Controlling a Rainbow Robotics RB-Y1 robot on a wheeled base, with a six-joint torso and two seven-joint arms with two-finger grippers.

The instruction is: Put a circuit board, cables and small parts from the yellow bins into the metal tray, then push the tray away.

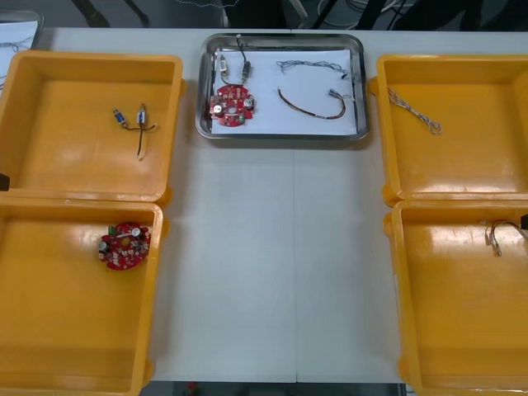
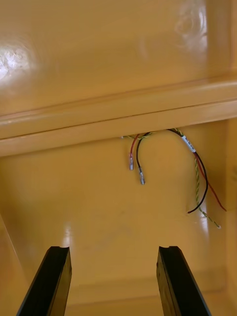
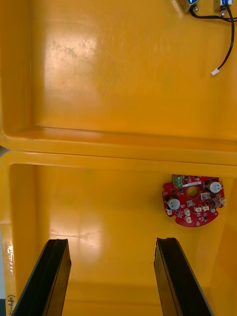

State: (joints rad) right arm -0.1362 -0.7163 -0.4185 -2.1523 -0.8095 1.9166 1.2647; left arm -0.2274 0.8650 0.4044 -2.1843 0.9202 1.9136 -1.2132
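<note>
Yellow bins (image 1: 82, 346) lie beneath left pincer (image 3: 111, 244) and right pincer (image 2: 114, 252), both spread wide.

We see a light desk (image 1: 239, 264) with a thin seam (image 1: 294, 272) running near to far down its middle. At its far left corner sits a second shiny tray (image 1: 16, 31), cut off by the edge. Beyond the far edge lies dark floor (image 1: 165, 12).

Tray (image 1: 280, 135) at the far middle of the table (image 1: 272, 264), two bins on each side.
The tray holds a circuit board (image 1: 233, 106) at its left and cables (image 1: 313, 106) to the board's right. The far left bin (image 1: 91, 59) holds small parts (image 1: 132, 118); the near left bin (image 1: 82, 205) holds a second board (image 1: 124, 246); the far right bin (image 1: 454, 59) holds a lone cable (image 1: 415, 111); the near right bin (image 1: 462, 206) holds a wire bundle (image 1: 499, 233) by its far wall.
</note>
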